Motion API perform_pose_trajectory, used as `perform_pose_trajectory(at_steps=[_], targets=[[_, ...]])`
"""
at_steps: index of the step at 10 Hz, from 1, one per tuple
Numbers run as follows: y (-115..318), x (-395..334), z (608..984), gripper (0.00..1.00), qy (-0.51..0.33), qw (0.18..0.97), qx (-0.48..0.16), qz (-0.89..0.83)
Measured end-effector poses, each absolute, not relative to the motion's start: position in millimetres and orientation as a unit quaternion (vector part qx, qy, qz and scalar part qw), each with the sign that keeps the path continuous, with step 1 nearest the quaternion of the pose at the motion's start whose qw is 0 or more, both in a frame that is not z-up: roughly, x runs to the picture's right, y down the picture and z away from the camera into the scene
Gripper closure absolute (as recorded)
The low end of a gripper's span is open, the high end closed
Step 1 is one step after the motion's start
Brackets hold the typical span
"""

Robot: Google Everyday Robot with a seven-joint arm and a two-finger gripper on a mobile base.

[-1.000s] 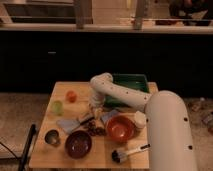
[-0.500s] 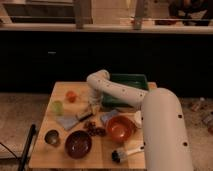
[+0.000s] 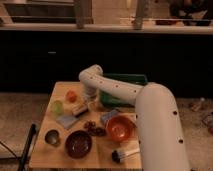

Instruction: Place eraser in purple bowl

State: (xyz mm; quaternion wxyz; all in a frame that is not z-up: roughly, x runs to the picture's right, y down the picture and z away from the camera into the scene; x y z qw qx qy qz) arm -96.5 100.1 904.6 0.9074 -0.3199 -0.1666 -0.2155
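Dim lab, cluttered wooden table (image 3: 50, 155)

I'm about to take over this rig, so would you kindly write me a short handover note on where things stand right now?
Gripper: down at the table's back left, closed on the eraser.
Eraser: held in the gripper, lifted just off the table.
Purple bowl: near the front edge, between the metal cup and the orange bowl; no eraser in it.
Done: arm brought to the eraser, eraser grasped.
Left: carry forward, drop in the purple bowl.
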Motion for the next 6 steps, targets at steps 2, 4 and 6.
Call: perform_pose_trajectory(at_steps=[2, 4, 6], targets=[[94.9, -102.3, 899.3, 1.0, -0.176, 0.905, -0.316, -0.225], [89.7, -116.6, 880.2, 1.0, -0.2, 0.896, -0.31, -0.246], [92.7, -132.2, 848.9, 1.0, -0.231, 0.88, -0.308, -0.279]])
